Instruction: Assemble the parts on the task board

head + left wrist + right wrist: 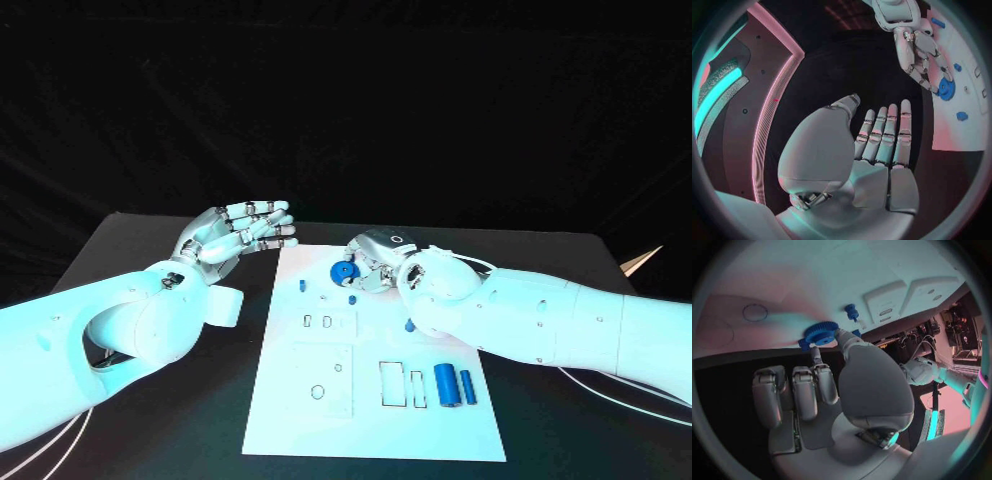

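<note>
The right hand point(387, 262) pinches a blue gear point(343, 271) at the far end of the white board point(368, 420); seating it seems underway, needing careful alignment; the left hand point(238, 232) hovers open beside the board

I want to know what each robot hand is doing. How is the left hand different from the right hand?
The left hand is spread flat and holds nothing; the right hand pinches a blue gear. The left hand hovers beside the task board, over the black table; the right hand is over the board's far end. Both are silver hands on white arms.
</note>
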`<state>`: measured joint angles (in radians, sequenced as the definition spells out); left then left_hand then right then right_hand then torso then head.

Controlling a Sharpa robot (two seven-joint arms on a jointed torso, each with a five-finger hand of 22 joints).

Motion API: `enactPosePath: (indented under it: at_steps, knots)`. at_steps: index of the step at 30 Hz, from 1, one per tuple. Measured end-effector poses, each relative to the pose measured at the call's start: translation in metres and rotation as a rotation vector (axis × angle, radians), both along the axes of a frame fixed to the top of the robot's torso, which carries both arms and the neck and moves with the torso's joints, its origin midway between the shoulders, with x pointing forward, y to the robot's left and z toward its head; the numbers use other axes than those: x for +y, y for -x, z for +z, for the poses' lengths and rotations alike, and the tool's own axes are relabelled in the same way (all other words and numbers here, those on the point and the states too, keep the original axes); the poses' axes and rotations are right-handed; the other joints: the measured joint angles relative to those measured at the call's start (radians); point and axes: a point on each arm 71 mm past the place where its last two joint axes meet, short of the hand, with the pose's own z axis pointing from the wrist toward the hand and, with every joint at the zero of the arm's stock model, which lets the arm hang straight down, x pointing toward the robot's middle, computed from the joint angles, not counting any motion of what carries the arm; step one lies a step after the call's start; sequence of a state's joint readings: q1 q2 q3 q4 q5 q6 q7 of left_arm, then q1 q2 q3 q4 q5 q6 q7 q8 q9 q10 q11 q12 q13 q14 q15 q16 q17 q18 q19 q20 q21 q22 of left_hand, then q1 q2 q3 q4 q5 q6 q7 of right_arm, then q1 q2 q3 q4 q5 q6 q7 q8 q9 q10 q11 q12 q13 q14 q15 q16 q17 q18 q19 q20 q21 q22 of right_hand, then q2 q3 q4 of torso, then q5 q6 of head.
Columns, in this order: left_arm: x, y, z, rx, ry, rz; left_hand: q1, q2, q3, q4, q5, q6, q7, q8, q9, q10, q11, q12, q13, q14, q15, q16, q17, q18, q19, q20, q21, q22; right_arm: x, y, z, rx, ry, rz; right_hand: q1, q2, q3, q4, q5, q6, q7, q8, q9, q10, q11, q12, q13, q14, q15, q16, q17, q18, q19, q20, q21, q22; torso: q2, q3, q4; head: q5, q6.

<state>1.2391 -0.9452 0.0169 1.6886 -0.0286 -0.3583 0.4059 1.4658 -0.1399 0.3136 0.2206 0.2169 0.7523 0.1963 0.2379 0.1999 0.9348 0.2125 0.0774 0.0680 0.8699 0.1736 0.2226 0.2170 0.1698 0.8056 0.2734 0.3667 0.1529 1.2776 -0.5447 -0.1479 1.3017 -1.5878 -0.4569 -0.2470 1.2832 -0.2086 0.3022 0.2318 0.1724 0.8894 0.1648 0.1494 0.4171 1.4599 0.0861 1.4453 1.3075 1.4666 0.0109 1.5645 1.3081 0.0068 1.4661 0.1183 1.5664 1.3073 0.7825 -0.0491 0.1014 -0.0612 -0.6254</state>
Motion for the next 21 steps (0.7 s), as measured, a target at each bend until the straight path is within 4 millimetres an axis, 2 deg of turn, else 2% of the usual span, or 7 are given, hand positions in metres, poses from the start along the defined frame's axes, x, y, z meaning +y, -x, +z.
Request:
enactPosePath:
  at_steps: [5, 11, 17, 19, 21]
  knots:
    - [0.001, 0.0, 0.0, 0.0, -0.001, 0.003, 0.0, 0.0, 0.0, 0.0, 0.0, 0.0, 0.0, 0.0, 0.0, 0.0, 0.0, 0.0, 0.0, 0.0, 0.0, 0.0, 0.0, 0.0, 0.0, 0.0, 0.0, 0.0, -0.008, 0.003, 0.001, 0.004, -0.013, -0.006, 0.0, 0.0, 0.003, 0.003, 0.004, 0.01, -0.003, 0.006, 0.002, 0.004, -0.003, 0.004, 0.0, 0.0, 0.0, 0.0, 0.0, 0.0, 0.0, 0.0, 0.0, 0.001, 0.0, 0.0007, 0.0, 0.001, 0.0]
    - [0.004, -0.001, 0.0, 0.0, -0.003, 0.009, 0.0, 0.0, 0.0, 0.0, 0.0, 0.0, 0.0, 0.0, 0.0, 0.0, 0.0, 0.0, 0.0, 0.0, 0.0, 0.0, 0.001, 0.0, 0.0, 0.0, 0.0, 0.0, -0.025, 0.009, 0.008, -0.015, -0.06, -0.018, -0.004, 0.003, -0.002, 0.011, 0.004, 0.01, -0.003, 0.006, 0.002, 0.004, -0.003, 0.004, 0.0, 0.0, 0.0, 0.0, 0.0, 0.0, 0.0, 0.0, 0.0, 0.001, 0.0, 0.002, -0.0029, 0.002, 0.003]
    - [0.006, -0.002, -0.001, 0.0, -0.005, 0.014, 0.0, 0.0, 0.0, 0.0, 0.0, 0.0, 0.0, 0.0, 0.0, 0.0, 0.0, 0.0, 0.0, 0.0, 0.0, 0.0, 0.001, 0.0, 0.0, 0.0, 0.0, 0.0, -0.053, 0.015, 0.029, -0.034, -0.129, -0.034, -0.004, 0.004, -0.001, 0.013, 0.012, 0.01, -0.003, 0.006, 0.002, 0.004, -0.003, 0.004, 0.0, 0.0, 0.0, 0.0, 0.0, 0.0, 0.0, 0.0, 0.0, 0.001, -0.002, 0.0032, -0.004, -0.005, 0.008]
    - [0.006, -0.002, -0.001, 0.0, -0.005, 0.016, 0.0, 0.0, 0.0, 0.0, 0.0, 0.0, 0.0, 0.0, 0.0, 0.0, 0.0, 0.0, 0.0, 0.0, 0.0, 0.0, 0.001, 0.0, 0.0, 0.0, 0.0, 0.0, -0.069, 0.016, 0.036, -0.025, -0.156, -0.05, 0.018, 0.02, 0.012, 0.005, 0.017, 0.01, -0.003, 0.001, 0.002, 0.004, -0.003, 0.004, 0.0, 0.0, 0.0, 0.0, 0.0, 0.0, 0.0, 0.0, 0.0, 0.001, -0.003, 0.0045, -0.0047, -0.008, 0.01]
    - [0.007, -0.002, -0.001, 0.0, -0.006, 0.017, 0.0, 0.0, 0.0, 0.0, 0.0, 0.0, 0.0, 0.0, 0.0, 0.0, 0.0, 0.0, 0.0, 0.0, 0.0, 0.0, 0.001, 0.0, 0.0, 0.0, 0.0, 0.0, -0.084, 0.016, 0.039, -0.009, -0.181, -0.065, 0.04, 0.019, 0.026, -0.009, 0.017, 0.01, -0.003, -0.001, 0.002, 0.004, -0.003, 0.001, 0.0, 0.0, 0.0, 0.0, 0.0, 0.0, 0.0, 0.0, 0.0, 0.001, -0.004, 0.0051, -0.0062, -0.01, 0.01]
